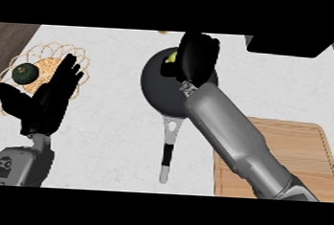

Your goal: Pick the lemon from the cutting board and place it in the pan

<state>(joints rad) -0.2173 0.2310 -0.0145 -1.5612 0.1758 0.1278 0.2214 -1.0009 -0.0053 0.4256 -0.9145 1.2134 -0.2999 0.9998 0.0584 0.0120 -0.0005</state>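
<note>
The right robot hand is stretched forward above the black pan, fingers curled, it seems, around the lemon, which is mostly hidden over the pan's bowl. The left robot hand rests spread open at the left, well apart from the cutting board.

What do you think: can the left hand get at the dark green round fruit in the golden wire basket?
Probably yes. The open left hand shows beside the dark green round fruit in the golden wire basket, nothing lying between them.
</note>
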